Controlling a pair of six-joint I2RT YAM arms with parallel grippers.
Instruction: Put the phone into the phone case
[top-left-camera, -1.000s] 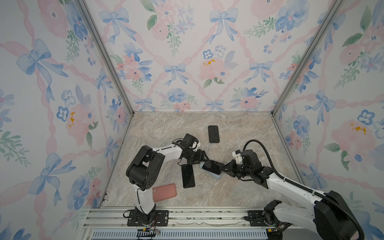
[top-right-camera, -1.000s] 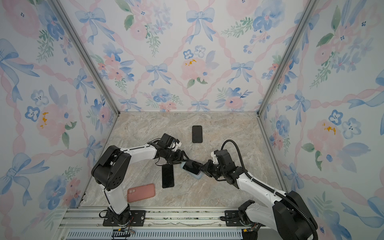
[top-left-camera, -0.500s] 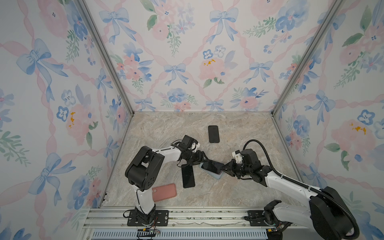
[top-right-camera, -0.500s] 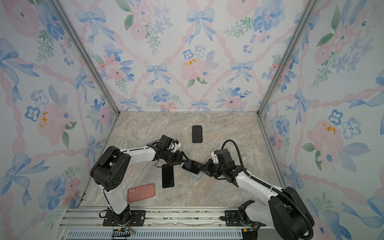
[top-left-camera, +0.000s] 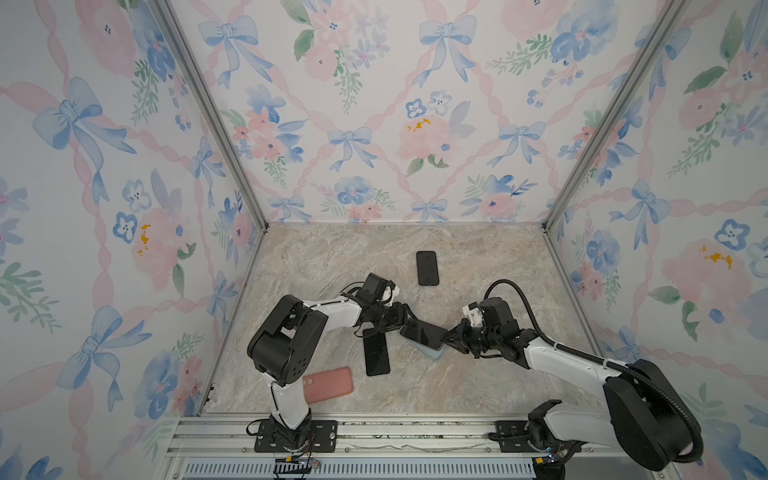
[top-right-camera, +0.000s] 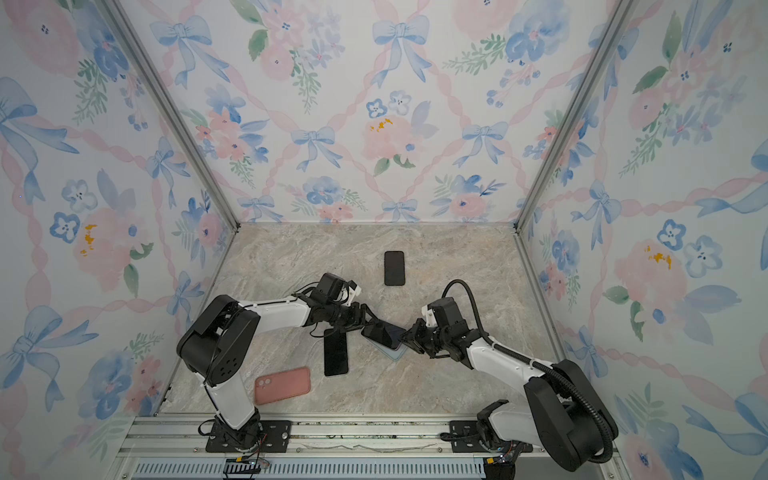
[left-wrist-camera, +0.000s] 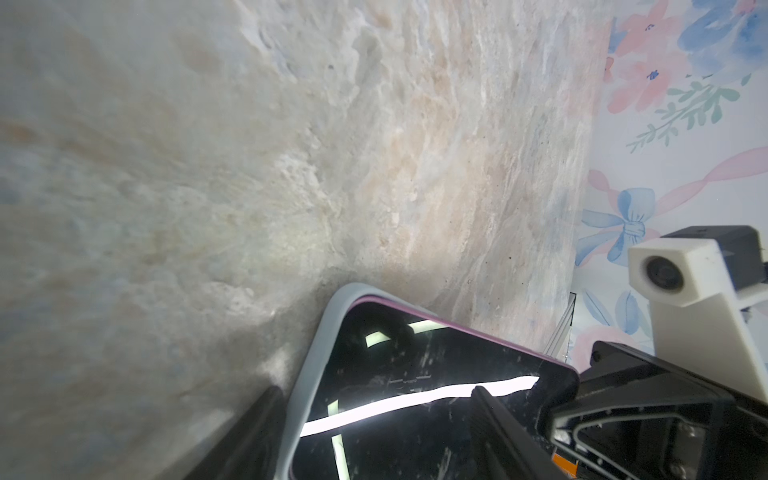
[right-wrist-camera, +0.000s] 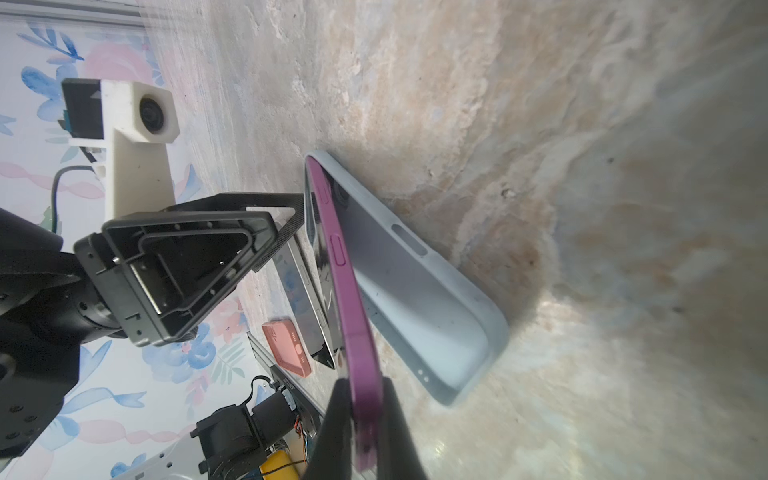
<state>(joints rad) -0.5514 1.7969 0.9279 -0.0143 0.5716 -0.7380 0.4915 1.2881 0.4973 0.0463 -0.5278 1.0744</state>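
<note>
Phone (right-wrist-camera: 349, 291) tilted into case (right-wrist-camera: 415, 291).
Right gripper (right-wrist-camera: 363, 388) clamps phone's raised end; left gripper (top-left-camera: 409, 323), jaws apart, straddles the seated end.

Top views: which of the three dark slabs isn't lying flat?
The purple-edged phone in the right gripper: one end sits in the pale blue case, the gripped end is raised. The glossy one and the matte one farther back lie flat.

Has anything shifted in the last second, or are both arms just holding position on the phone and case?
Both arms shifted a little, the right gripper downward. The right gripper stays shut on the phone, which is tilted into the pale blue case. The left gripper stays open at their other end. The pink case and the black phone beside it have not moved.
</note>
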